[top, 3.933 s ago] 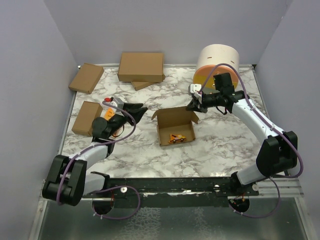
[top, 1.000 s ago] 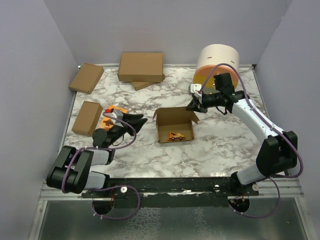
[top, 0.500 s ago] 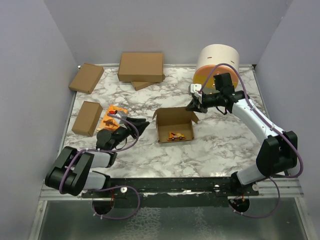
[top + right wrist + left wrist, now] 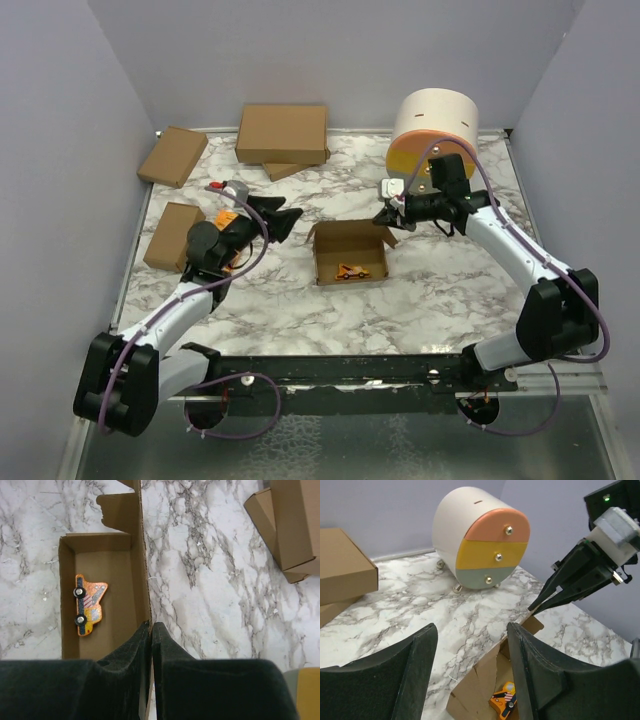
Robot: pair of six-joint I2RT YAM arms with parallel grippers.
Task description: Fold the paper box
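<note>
The paper box stands open near the middle of the marble surface, with its walls up and its flaps standing or spreading outward. Inside it, on the bottom, lies a small orange toy truck.

The right fingers are at the far right corner of the box. In the right wrist view they are pressed together on the thin side wall of the box, and the edge of the cardboard runs straight into the narrow line between the two fingers. The truck is seen on the inner side of this wall.

The left fingers are in the air, to the left of the box and apart from it. They are spread, and nothing is between them. In the left wrist view the two dark fingers frame the near corner of the box and the truck lower down.

At the far right corner of the surface stands a round white cabinet with three small drawers: peach, yellow and grey. Closed brown cartons lie at the far left: a wide carton lying on another one, a smaller carton at the edge, and one more carton beside the left arm. Something orange shows under this arm, but I cannot tell what it is.
</note>
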